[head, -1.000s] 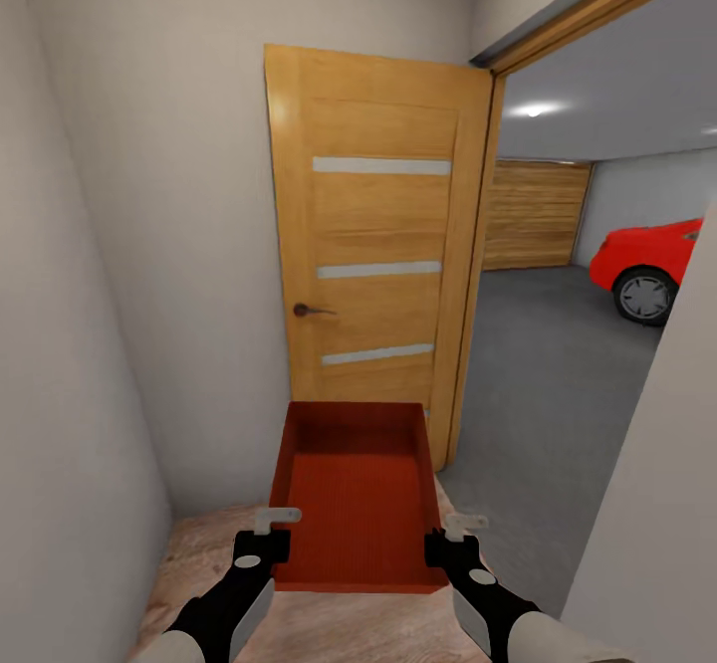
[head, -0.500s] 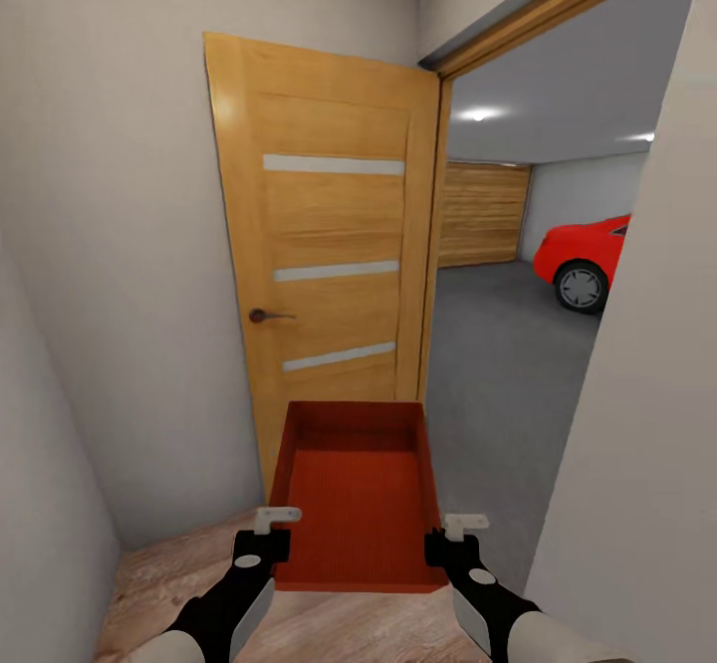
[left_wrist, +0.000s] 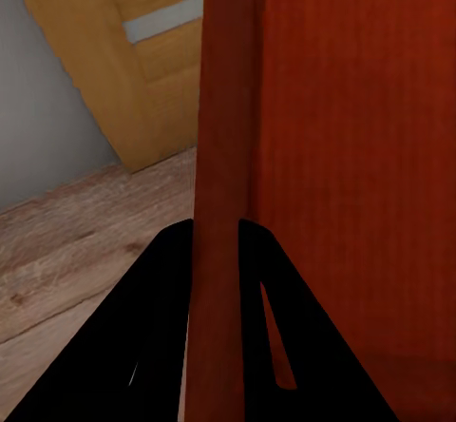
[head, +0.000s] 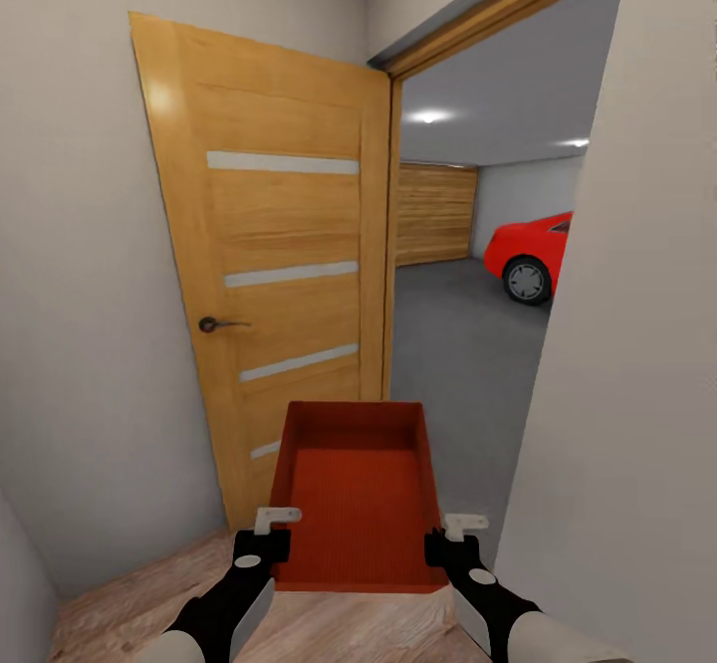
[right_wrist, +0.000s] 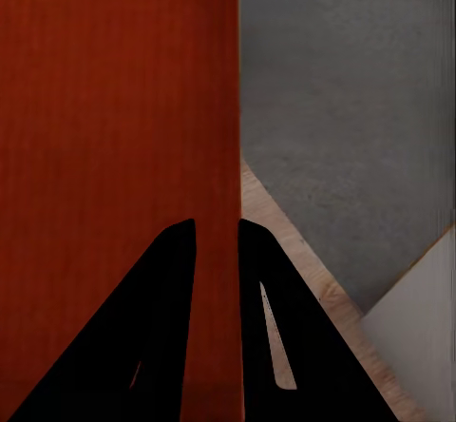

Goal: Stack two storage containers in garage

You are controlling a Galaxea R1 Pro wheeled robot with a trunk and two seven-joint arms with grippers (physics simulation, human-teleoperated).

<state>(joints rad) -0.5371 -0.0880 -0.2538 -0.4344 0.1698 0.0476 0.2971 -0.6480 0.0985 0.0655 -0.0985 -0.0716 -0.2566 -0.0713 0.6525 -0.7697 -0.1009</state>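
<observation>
At the near corners of the storage container (head: 355, 499), each end effector pinches a thin side wall: left end effector (left_wrist: 217, 251) closed on the left wall, right end effector (right_wrist: 217, 246) on the right. Container held level, clear of the wood floor (head: 149, 593), open top up, empty. Likely light and stiff; the thin, smooth walls could slip or flex, so the two-sided grip near the rim suits. Beyond: open wooden door (head: 279, 275), garage floor (head: 448, 364), red car (head: 528, 250).
</observation>
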